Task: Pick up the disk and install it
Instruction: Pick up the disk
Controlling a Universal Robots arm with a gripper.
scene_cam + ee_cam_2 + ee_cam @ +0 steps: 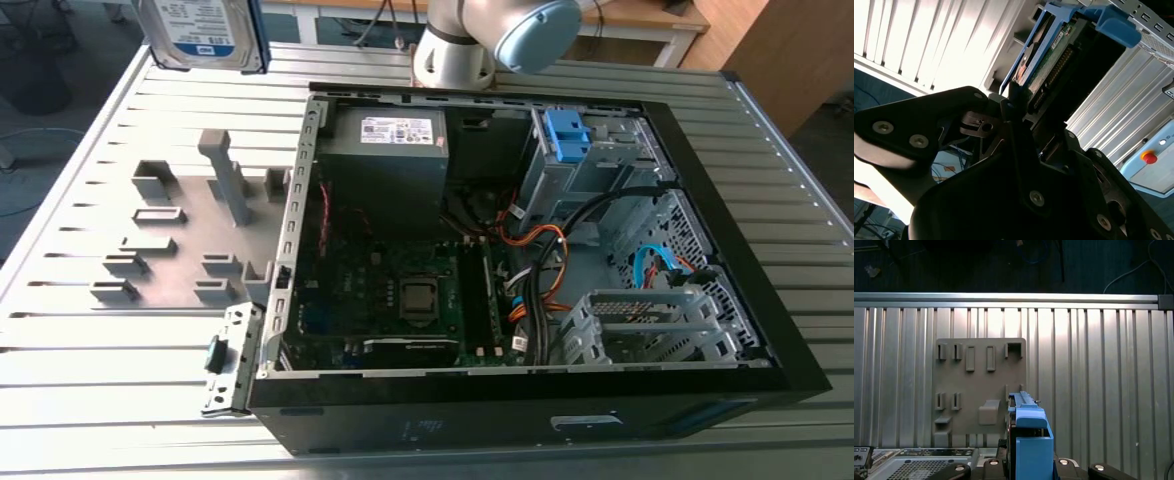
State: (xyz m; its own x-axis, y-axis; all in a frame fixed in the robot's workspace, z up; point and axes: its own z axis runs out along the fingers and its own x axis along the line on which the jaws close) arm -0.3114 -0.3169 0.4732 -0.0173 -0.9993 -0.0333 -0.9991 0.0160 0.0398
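Holding the disk (203,30) upright, my gripper (1016,102) is clamped on it. I log it high above the table (107,380).

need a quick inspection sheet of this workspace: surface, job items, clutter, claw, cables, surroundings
surface: slatted metal table, with an open computer case lying on it
job's things: the disk in its blue carrier, lifted off the table at the exterior view's top left, not in the case
clutter: grey fixture plate beside the case, its slots look empty
grippers: claw shut on one end of the disk
cables: orange and black bundle and a blue cable, both inside the case
surroundings: wooden furniture beyond the table; red button on a pale box
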